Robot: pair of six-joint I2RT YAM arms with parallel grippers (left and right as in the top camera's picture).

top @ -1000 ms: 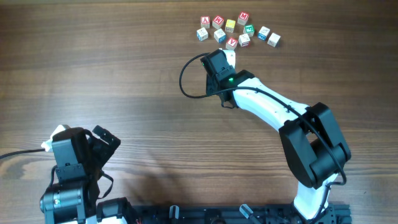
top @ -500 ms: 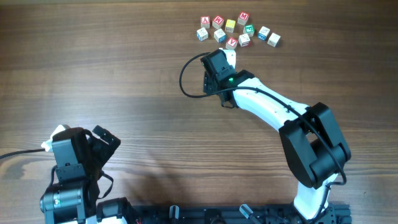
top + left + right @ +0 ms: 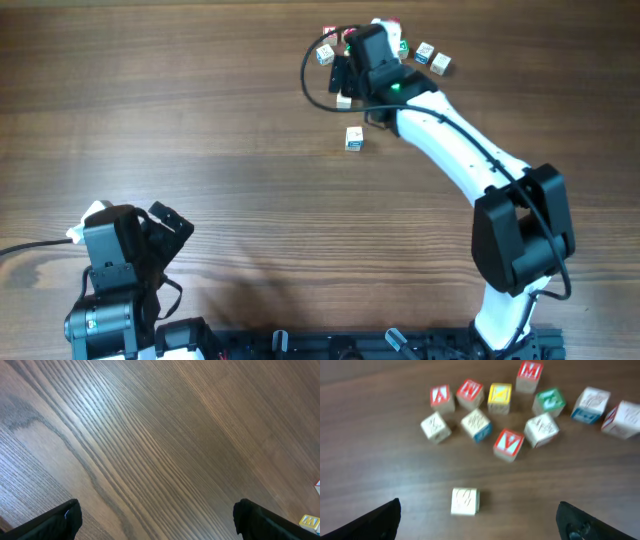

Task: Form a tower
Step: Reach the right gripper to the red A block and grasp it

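The tower is two cubes high; every other cube I see lies singly on the wooden table. A lone white cube (image 3: 465,501) rests just ahead of my right gripper (image 3: 481,525), which is open and holds nothing. Beyond it lies a loose group of alphabet cubes, among them a red "V" cube (image 3: 508,444). From overhead, the right gripper (image 3: 348,80) hangs at the near edge of that group, and the two-cube tower, white with blue marks, stands nearer the front. My left gripper (image 3: 157,521) is open over bare wood at the front left (image 3: 165,230).
Several loose cubes sit at the far edge: a red "M" (image 3: 529,372), a yellow one (image 3: 499,396), a green one (image 3: 549,401) and white ones with blue sides (image 3: 440,64). The right arm's black cable (image 3: 308,75) loops left of the gripper.
My right gripper has opened and moved toward the far cube group. A lone white cube now lies uncovered on the table. The left arm has not moved.
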